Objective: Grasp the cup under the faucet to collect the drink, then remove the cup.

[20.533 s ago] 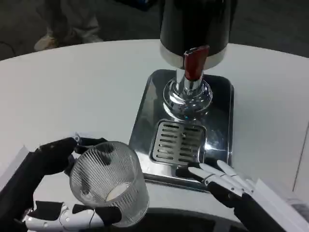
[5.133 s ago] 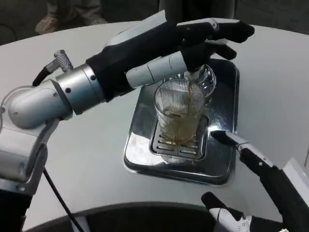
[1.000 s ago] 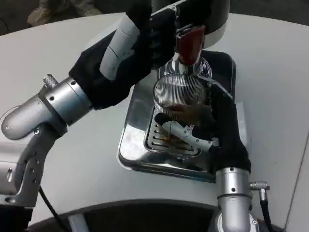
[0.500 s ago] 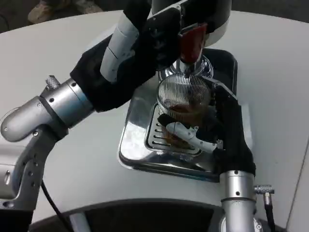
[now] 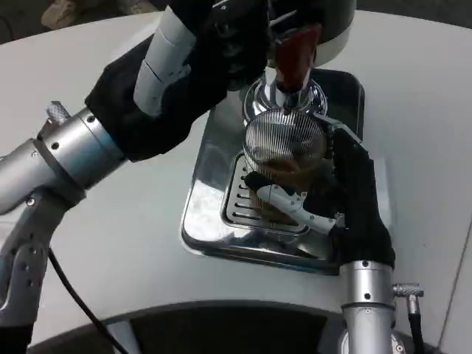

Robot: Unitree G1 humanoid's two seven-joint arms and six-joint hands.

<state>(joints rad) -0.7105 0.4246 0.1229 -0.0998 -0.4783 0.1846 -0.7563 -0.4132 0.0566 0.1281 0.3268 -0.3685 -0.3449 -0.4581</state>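
Observation:
A ribbed clear glass cup holding brown drink stands on the slotted grate of the steel drip tray, right under the chrome faucet with its red lever. My right hand wraps around the cup from the right, fingers curled across its front and near side. My left hand is raised at the upper left, next to the red lever; its fingers are dark and hard to read.
The black dispenser body rises behind the faucet. The white table spreads left of the tray, and a black cable hangs by my left forearm.
My left arm has moved up from the cup to the lever. My right hand has closed on the cup, which sits a little higher in the picture.

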